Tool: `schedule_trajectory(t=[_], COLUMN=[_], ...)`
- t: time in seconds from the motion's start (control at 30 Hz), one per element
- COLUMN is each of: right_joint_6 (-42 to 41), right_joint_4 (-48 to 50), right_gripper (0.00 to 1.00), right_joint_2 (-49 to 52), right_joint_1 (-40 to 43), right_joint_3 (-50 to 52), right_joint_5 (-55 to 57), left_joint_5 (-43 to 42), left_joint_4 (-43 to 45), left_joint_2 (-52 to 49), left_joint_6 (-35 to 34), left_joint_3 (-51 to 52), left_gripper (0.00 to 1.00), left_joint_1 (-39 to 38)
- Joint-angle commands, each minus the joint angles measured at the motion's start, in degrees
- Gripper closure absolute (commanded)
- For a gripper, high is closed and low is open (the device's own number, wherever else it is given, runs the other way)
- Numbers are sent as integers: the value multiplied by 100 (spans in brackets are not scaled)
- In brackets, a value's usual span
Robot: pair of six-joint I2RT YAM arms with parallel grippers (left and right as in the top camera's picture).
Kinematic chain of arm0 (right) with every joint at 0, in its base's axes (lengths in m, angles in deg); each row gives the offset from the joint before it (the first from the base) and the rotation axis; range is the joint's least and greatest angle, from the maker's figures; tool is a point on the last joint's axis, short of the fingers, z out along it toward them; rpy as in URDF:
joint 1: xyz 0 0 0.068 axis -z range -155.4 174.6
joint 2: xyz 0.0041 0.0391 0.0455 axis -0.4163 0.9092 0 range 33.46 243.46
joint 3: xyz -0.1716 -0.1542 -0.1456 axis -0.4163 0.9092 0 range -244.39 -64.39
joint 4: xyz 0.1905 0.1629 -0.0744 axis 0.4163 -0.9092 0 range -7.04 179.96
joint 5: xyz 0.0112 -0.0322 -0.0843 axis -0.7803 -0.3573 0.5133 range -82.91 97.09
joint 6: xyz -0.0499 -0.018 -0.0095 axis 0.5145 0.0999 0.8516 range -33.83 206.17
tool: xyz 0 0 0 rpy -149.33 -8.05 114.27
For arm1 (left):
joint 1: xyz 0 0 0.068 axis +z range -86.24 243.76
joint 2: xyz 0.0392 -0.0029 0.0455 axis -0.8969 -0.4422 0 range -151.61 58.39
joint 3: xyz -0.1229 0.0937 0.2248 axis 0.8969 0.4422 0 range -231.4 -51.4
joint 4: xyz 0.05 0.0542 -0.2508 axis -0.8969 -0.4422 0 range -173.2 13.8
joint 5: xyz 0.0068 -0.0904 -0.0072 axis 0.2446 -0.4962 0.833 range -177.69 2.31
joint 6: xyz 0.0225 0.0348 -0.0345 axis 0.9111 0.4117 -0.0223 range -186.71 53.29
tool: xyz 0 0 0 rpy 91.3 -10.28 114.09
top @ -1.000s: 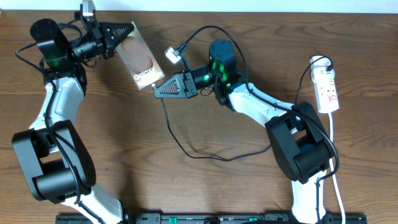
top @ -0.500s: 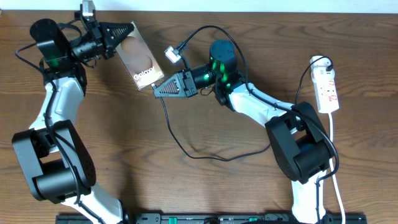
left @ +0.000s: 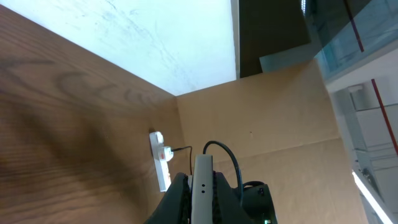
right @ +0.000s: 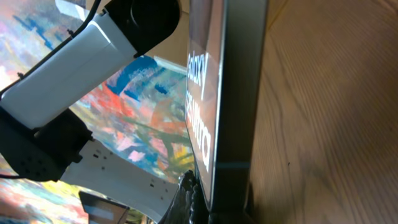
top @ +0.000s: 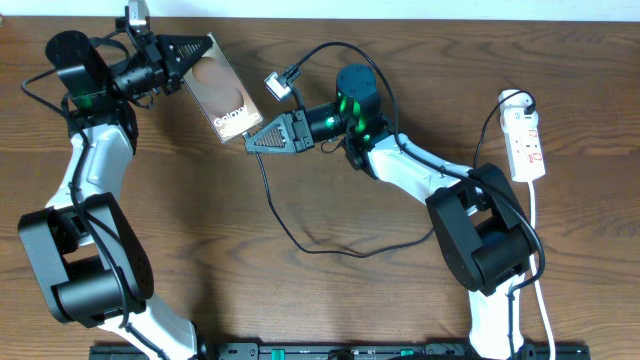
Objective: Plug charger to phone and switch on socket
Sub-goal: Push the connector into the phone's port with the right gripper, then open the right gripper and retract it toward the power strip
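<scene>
The overhead view takes in the whole brown wooden surface (top: 330,310). It shows one flat rectangular smartphone with a glossy brownish face and white "Galaxy" lettering (top: 225,95), one thin black charger cable (top: 345,255) and one small white elongated power-strip socket with red markings (top: 526,143). Two arms work over them. The phone is held up above the surface, left of centre, at a slant. The left gripper (top: 200,48) has its fingers closed on the phone's far end. The right gripper (top: 256,141) points at the phone's near corner with its fingers pinched narrow. The charger cable's end leads out from these fingers, and the cable then curves in a long loop across the middle of the surface toward the right arm's base. The socket lies well apart by the right edge, with a white plug at its far end and a white cord running toward the near edge. The left wrist view shows the phone (left: 201,186) edge-on as a pale strip clamped between dark fingers, with the socket (left: 161,155) small in the distance behind it. The right wrist view shows the phone (right: 230,93) very close, with its dark side edge and the "Galaxy" lettering on a brownish screen, and a colourful backdrop behind it. The plug tip itself cannot be made out clearly there.
</scene>
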Motion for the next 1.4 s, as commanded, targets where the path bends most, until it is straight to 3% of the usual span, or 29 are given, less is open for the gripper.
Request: schedule_trajectory(t=[0.0,0.83,1.0,1.03,1.07,1.1,1.37], right_joint_6=[-129,-229,-210,-201,-146,-101,-83], right_joint_4=[63,79,79,81,79,81,76], right_gripper=[99,99,68,49,17,1,1], right_joint_2=[-7,-7,-7,-7,-7,-7,-7], right_joint_1=[48,79,81,81,81,81,170], right_joint_3=[-46,-46,-46,-46,-46,-46,-46], right_joint_5=[1023,907,632,568,498,472,466], left_joint_5=[-603,-507,-127,-85,-81,-105,-251], left_joint_4=[2,4,2,2,2,2,2], left_joint_2=[160,160,160,160,160,160,160], left_joint_6=[9,35,35,35,35,35,33], left_joint_3=[-7,-7,-7,-7,-7,-7,-7], left_gripper=[93,93,93,93,93,93,92], left_joint_1=[-70,-188,87,140,245,280,389])
